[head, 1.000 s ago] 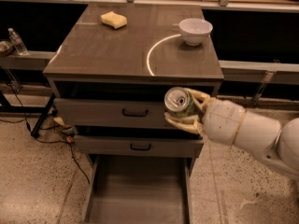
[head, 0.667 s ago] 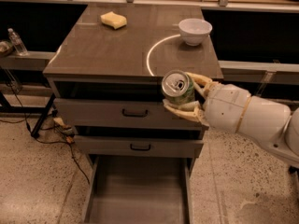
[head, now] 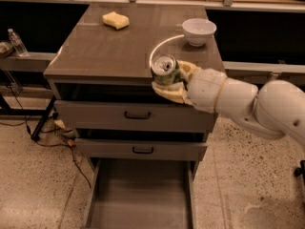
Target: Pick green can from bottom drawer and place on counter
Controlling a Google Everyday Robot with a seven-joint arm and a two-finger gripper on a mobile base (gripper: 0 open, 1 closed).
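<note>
No legible text — even on can (head: 166,73)

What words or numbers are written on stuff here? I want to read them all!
The green can, held by the claw at the counter front edge: pale label marks, too blurred to read.
The water bottle on the left: label too small to read.
Nothing else shows any writing.

Likely a robotics lab: speckled floor (head: 28,185), loose cables (head: 47,140) at 8 o'clock, metal-railed shelf (head: 267,6) at 12 behind a grey drawer cabinet (head: 95,114). Claw (head: 167,78) at centre, gripping green can (head: 165,70) at front edge of tabletop (head: 105,51).
</note>
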